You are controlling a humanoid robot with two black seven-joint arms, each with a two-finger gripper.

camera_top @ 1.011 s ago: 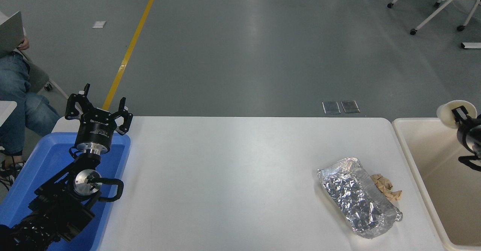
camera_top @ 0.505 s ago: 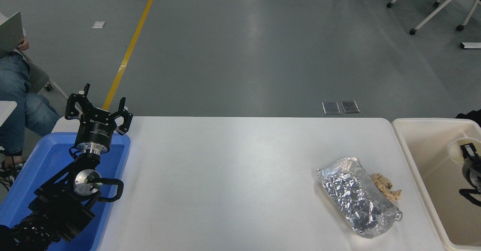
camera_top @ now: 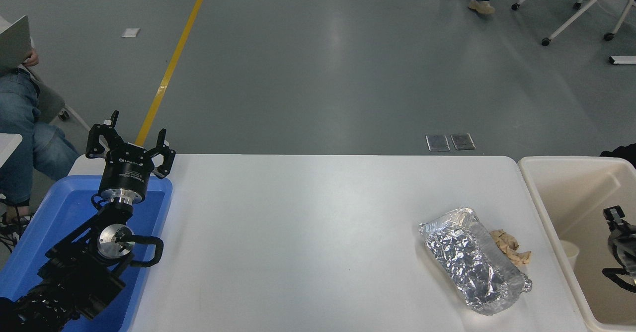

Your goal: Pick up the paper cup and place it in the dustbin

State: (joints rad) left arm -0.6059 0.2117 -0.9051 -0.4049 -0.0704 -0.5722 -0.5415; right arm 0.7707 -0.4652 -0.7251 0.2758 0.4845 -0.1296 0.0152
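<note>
The paper cup (camera_top: 570, 254) stands low inside the dustbin (camera_top: 561, 183), against its left wall, with only its upper part showing above the rim. My right gripper (camera_top: 609, 243) hangs inside the dustbin at the picture's right edge, to the right of the cup and apart from it, open with nothing between its fingers. My left gripper (camera_top: 130, 140) is parked at the lower left over the far end of the blue tray, open and pointing level toward the far side.
A crumpled silver foil bag (camera_top: 472, 261) and a scrap of brown paper (camera_top: 511, 247) lie on the white table (camera_top: 308, 232) near the dustbin. A blue tray (camera_top: 54, 222) sits at the left edge. A seated person is at the far left, and legs walk at the top.
The right gripper came down from above the dustbin's far rim into the bin with the cup, then let it go. The cup now sits by the left wall. The left arm has not moved.
</note>
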